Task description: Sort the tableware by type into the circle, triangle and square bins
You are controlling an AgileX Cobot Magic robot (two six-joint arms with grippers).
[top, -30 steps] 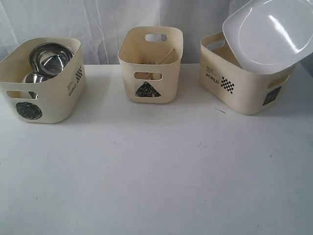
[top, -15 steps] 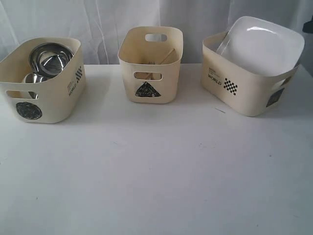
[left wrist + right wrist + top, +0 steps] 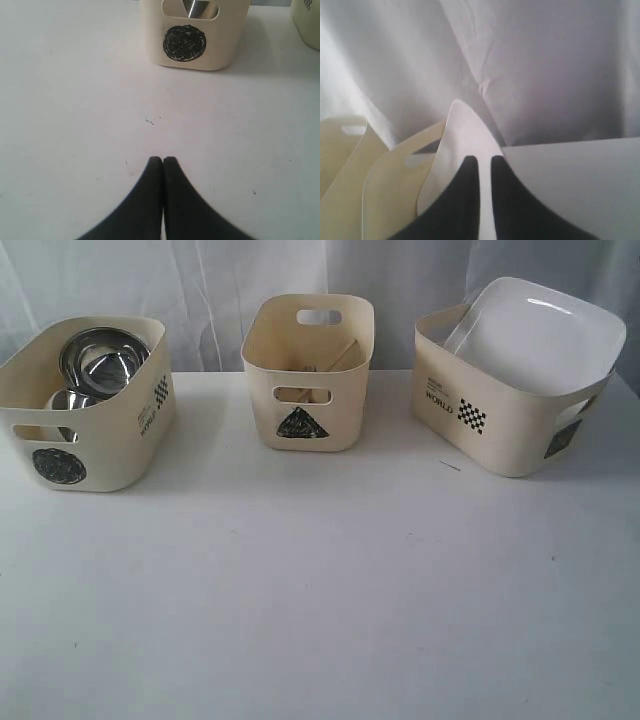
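Note:
The large white plate (image 3: pixel 540 335) leans tilted inside the square bin (image 3: pixel 490 430) at the right. A steel bowl (image 3: pixel 100 355) and a steel mug (image 3: pixel 68 400) lie in the circle bin (image 3: pixel 110 440) at the left. Wooden chopsticks (image 3: pixel 345 352) show in the triangle bin (image 3: pixel 305 350) in the middle. Neither arm shows in the exterior view. My left gripper (image 3: pixel 163 160) is shut and empty over bare table, short of the circle bin (image 3: pixel 192 30). My right gripper (image 3: pixel 485 159) has its jaws slightly apart, holding nothing, with the plate (image 3: pixel 460 135) just beyond.
A white curtain (image 3: pixel 200 280) hangs behind the three bins. The white table (image 3: pixel 320 590) stretches in front of them. The triangle bin's corner (image 3: pixel 307 25) shows in the left wrist view. The square bin's wall (image 3: pixel 390 200) sits beside the plate in the right wrist view.
The plate has dropped from above the square bin down into it and settled there, tilted. The right gripper has let go of it. The left gripper has not moved.

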